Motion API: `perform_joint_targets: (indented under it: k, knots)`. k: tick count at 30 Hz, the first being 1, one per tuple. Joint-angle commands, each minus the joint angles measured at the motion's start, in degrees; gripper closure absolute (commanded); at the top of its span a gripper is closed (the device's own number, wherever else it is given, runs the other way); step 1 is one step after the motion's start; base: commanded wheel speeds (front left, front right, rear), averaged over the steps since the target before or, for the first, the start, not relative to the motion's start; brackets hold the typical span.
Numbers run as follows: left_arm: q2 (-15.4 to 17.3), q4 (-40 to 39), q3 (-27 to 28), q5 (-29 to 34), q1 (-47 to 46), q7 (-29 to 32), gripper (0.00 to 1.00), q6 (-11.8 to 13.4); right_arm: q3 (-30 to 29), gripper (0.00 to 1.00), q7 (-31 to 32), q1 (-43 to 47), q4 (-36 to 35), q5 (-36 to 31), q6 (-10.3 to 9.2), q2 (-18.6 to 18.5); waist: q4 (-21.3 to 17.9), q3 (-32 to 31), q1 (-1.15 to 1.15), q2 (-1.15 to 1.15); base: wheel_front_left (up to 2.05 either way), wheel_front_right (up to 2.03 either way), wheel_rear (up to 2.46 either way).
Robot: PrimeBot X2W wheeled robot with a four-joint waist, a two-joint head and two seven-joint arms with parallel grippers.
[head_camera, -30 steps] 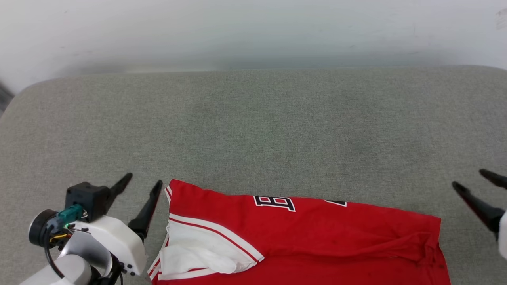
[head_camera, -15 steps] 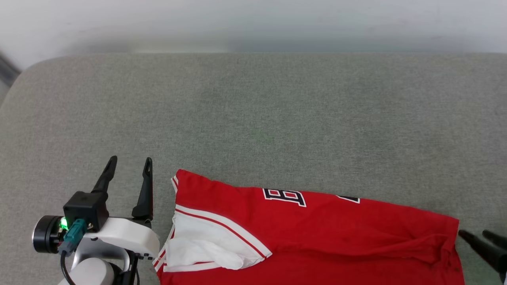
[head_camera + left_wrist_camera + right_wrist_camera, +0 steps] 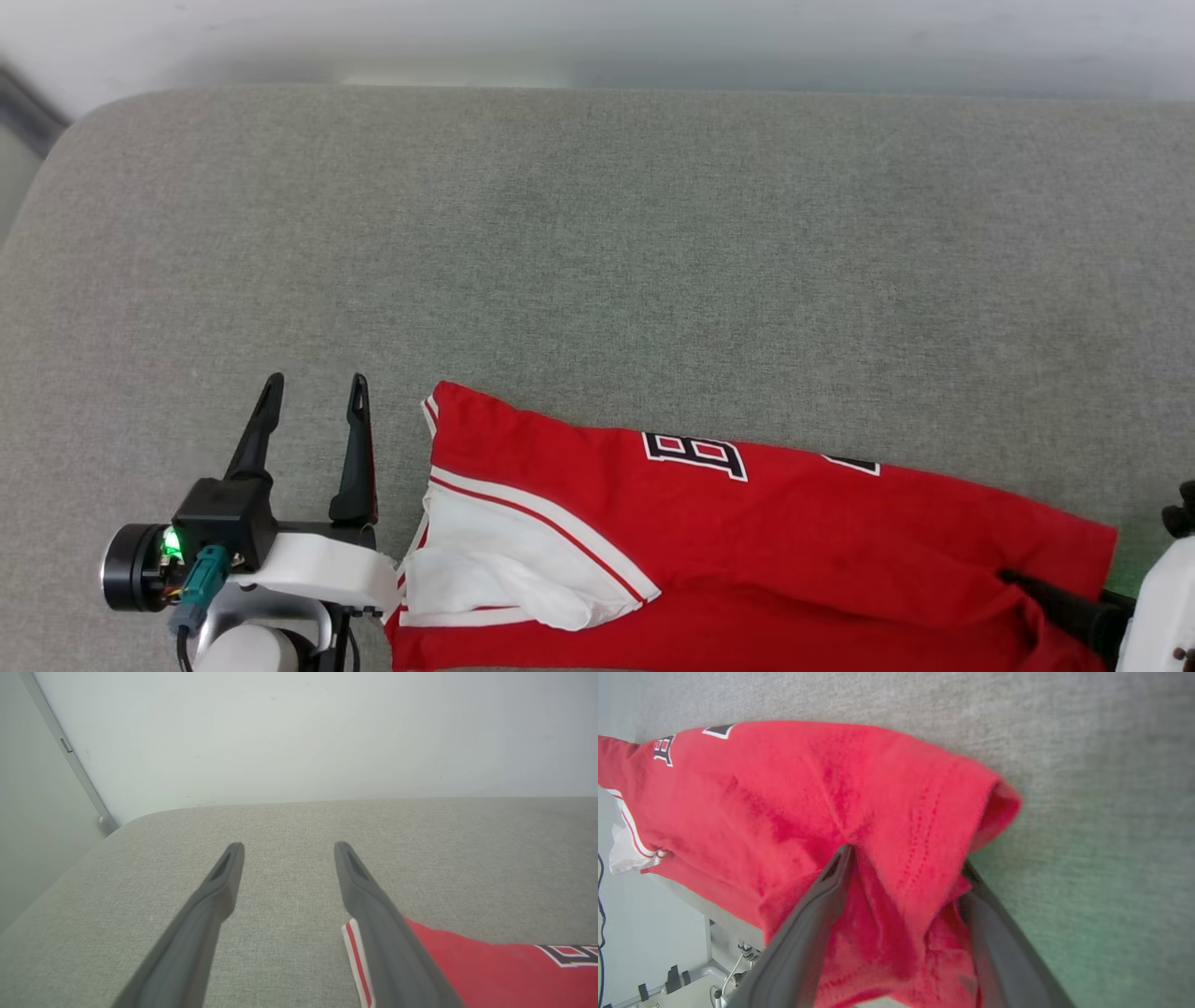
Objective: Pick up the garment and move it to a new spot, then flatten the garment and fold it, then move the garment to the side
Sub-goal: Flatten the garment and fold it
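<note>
The garment, a red jersey T-shirt with a white sleeve, striped trim and black lettering, lies folded in a long band on the near part of a grey cushion. My left gripper stands open just left of the garment's sleeve end, with nothing between its fingers. In the left wrist view the garment lies beside the right finger. My right gripper reaches in at the garment's right end. In the right wrist view my right gripper is open, its jaws standing either side of a raised fold of the garment.
The grey fabric cushion stretches far beyond the garment to a pale wall. Its rounded left corner drops away at the far left. Beyond the cushion's near edge, the right wrist view shows a metal frame with cables.
The head camera has shifted. My right gripper has come in from the right of the garment onto its right end. My left gripper has turned to point straight ahead beside the sleeve.
</note>
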Motion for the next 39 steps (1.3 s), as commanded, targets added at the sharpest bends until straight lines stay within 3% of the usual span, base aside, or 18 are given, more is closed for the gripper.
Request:
perform_joint_targets:
  k: [1, 6, 7, 8, 9, 20, 28, 32, 39]
  knots:
    - [-0.8, 0.3, 0.7, 0.9, 0.7, -0.1, 0.0, -0.6, 2.8, 0.0, 1.1, -0.1, 0.9, 0.6, 0.0, 2.4, 0.2, 0.1, 0.0, 0.0, 0.0, 0.0, 0.0]
    - [-4.3, 1.5, 4.1, 4.3, 1.4, -0.1, 0.0, -3.4, 5.6, 0.0, 1.9, -1.4, 1.4, 2.3, 0.0, 3.0, 0.4, 0.2, 0.0, 0.0, 0.0, 0.0, 0.0]
    - [-5.1, 1.8, 4.8, 4.9, 1.3, -0.1, 0.0, -3.9, 6.0, 0.59, 1.8, -1.7, 1.6, 2.4, 0.0, 3.0, 0.4, 0.2, 0.0, 0.0, 0.0, 0.0, 0.0]
    - [-5.7, 2.0, 5.5, 5.7, 1.3, -0.1, 0.0, -4.4, 6.4, 0.92, 1.6, -2.0, 1.5, 2.5, 0.0, 2.9, 0.4, 0.1, 0.0, 0.0, 0.0, 0.0, 0.0]
    - [-6.3, 2.2, 6.2, 6.6, 1.4, -0.1, 0.0, -4.7, 6.5, 1.0, 1.2, -2.3, 1.5, 2.9, 0.0, 3.0, 0.4, 0.0, 0.0, 0.0, 0.0, 0.0, 0.0]
    - [-11.3, 1.3, 12.2, 14.2, 4.8, -0.1, 0.0, -7.3, 4.6, 1.0, -1.5, -4.6, -0.5, 4.0, -0.01, -3.8, -1.0, -2.9, 0.0, 0.0, 0.0, 0.0, 0.0]
    - [-13.5, 0.9, 14.3, 17.0, 7.1, -0.1, 0.0, -8.9, -0.5, 1.0, -0.7, -4.2, 5.5, 1.4, -0.01, -10.7, -1.8, -5.0, 0.0, 0.0, 0.0, 0.0, 0.0]
    - [-14.0, 1.2, 15.0, 17.7, 8.2, -0.1, 0.0, -9.5, -1.7, 1.0, 1.7, -4.3, 6.8, 0.6, -0.01, -11.4, -2.0, -6.1, 0.0, 0.0, 0.0, 0.0, 0.0]
    - [-14.9, 1.6, 15.8, 18.2, 9.6, -0.1, 0.0, -10.9, -0.4, 1.0, 7.2, -4.1, -0.1, 1.4, 0.0, -8.9, -2.3, -7.2, 0.0, 0.0, 0.0, 0.0, 0.0]
